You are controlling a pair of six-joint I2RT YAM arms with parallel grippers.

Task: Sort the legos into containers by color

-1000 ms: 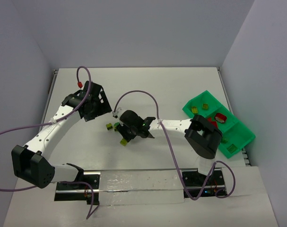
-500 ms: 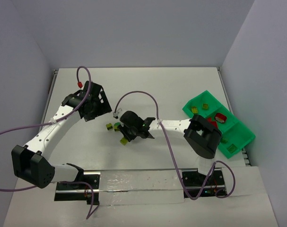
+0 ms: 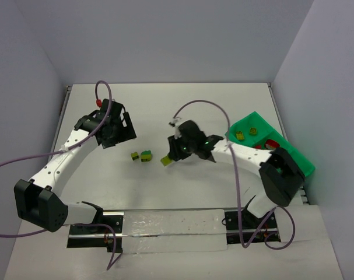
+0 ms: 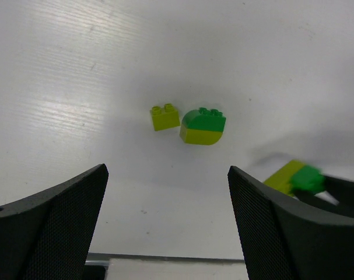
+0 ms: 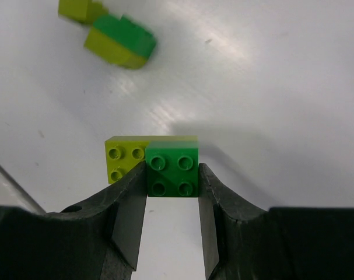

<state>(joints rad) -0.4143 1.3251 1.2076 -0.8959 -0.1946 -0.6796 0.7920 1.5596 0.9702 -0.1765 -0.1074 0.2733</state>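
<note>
Right hand [image 5: 172, 179] nearer tray [image 3: 302, 165], apparently aloft, clamped on two-colour brick [image 5: 154, 165]; left hand [image 4: 166, 175] agape

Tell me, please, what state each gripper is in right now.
Left gripper: open, holding nothing.
Right gripper: shut on a two-colour lego, dark green and yellow-green.

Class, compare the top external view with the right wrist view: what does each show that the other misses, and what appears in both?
Only the top view shows the green tray with bricks in its compartments, and the left claw hovering over the table. Only the wrist view shows the right claw clamped on a dark green brick joined to a yellow-green brick, studs visible. Both show the small yellow-green brick and the two-colour rounded brick lying loose.
</note>
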